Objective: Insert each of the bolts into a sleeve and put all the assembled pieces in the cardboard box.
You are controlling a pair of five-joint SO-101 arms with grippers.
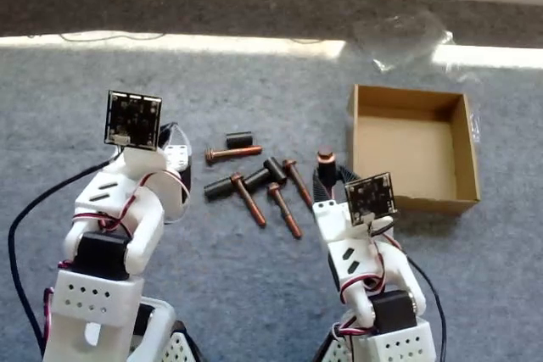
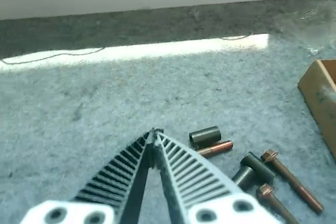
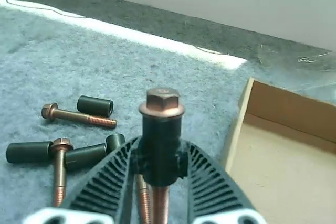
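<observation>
From where I stand, the right tool is closed partway around a short, dark, cylindrical metal sleeve. A copper-coloured hex-head bolt sits in the sleeve, its flanged head resting on the top end and a copper shank showing below. The pair is held upright just outside the left wall of the open, shallow brown cardboard box, not yet over it. I'd judge the piece stiff, dense for its size and rather smooth. The grip belongs on the sleeve's middle, as here, because the bolt looks merely dropped in and could slide out if tipped head-down. The left tool has its ribbed fingers pressed together on nothing, hovering above the grey felt-covered table. The remaining loose bolts and loose sleeves lie scattered on the table between the two arms, near the left tool's tips.
</observation>
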